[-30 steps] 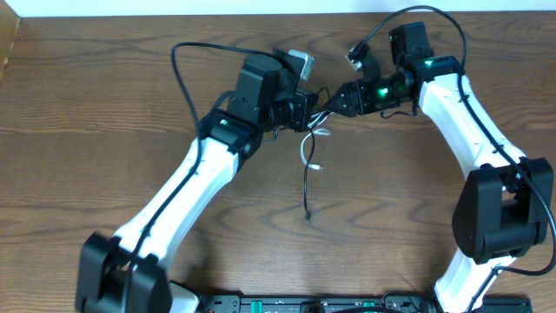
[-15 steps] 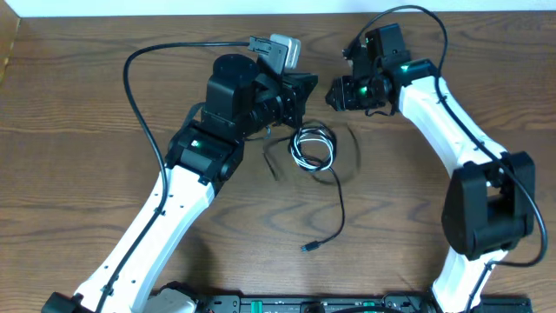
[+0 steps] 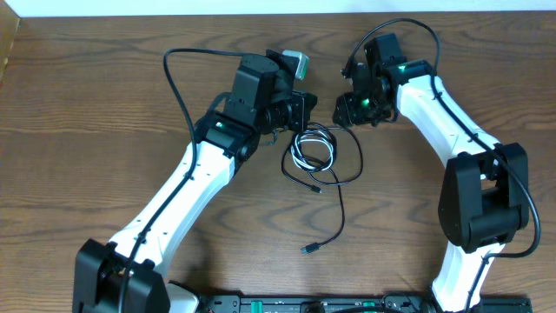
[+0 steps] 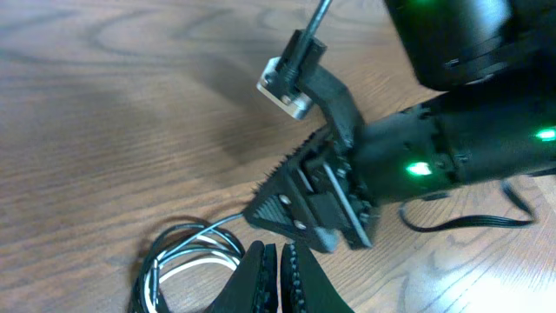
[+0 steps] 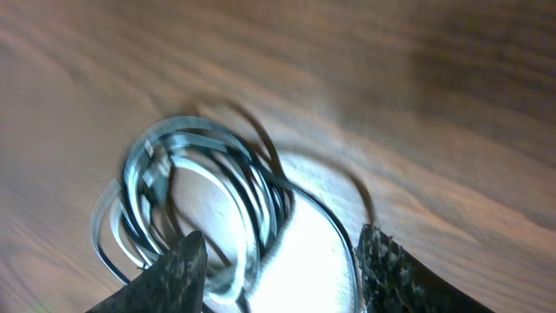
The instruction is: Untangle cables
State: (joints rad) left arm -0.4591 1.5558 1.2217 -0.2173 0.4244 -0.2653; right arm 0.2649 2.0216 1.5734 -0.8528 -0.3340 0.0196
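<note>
The black cable (image 3: pixel 337 187) and the white cable (image 3: pixel 301 155) lie coiled together in small loops on the table between the two arms. The black cable's tail runs down to a plug end (image 3: pixel 307 249). My left gripper (image 3: pixel 306 109) is shut and empty just above the coil's top edge; in the left wrist view its jaws (image 4: pixel 280 261) are pressed together beside the loops (image 4: pixel 187 256). My right gripper (image 3: pixel 345 109) is open and empty just right of the coil; in the right wrist view its fingers (image 5: pixel 278 261) straddle the blurred loops (image 5: pixel 187 187).
Thick black robot wires arc over the table behind each arm, left (image 3: pixel 178 83) and right (image 3: pixel 417 30). The wooden table (image 3: pixel 78 148) stretches left and right of the arms. A dark bar (image 3: pixel 304 304) runs along the front edge.
The cables, held taut between both grippers a second ago, now lie dropped on the table as a coil. Both grippers are empty. The left arm has swung back right toward the coil.
</note>
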